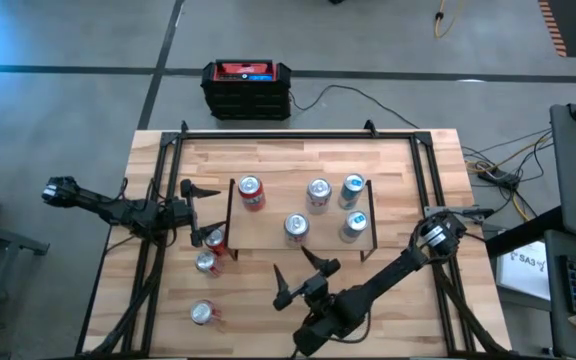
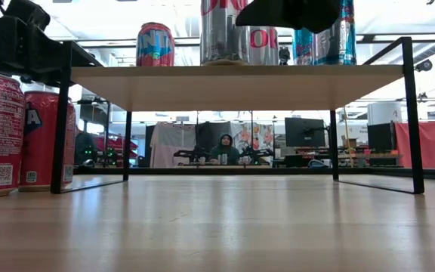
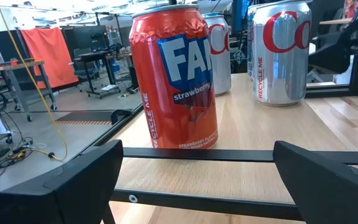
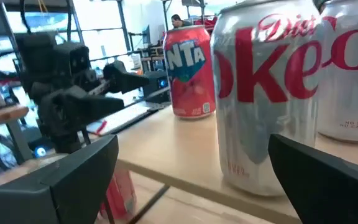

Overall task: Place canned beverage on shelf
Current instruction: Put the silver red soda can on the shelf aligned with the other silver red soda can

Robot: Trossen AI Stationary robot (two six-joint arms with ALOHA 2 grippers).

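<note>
Cans on the shelf [image 1: 268, 238], five of them, centre of the overhead frame.
I see my left gripper [image 1: 190, 212] at the shelf's left end, jaws wide, facing the red strawberry can [image 3: 174, 78]; my right gripper [image 1: 299, 274], jaws wide and empty, sits just below the shelf. Three red cans [image 1: 206, 263] stand on the worktop [image 1: 398, 290], lower left.

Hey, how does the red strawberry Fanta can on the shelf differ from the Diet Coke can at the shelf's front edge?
The Fanta can is red with a blue logo; the Diet Coke can is silver with red lettering. The Fanta can stands at the shelf's back left, facing the open left gripper; the Diet Coke can stands mid-front, nearest the open right gripper. Both stand upright on the shelf, ungripped.
</note>
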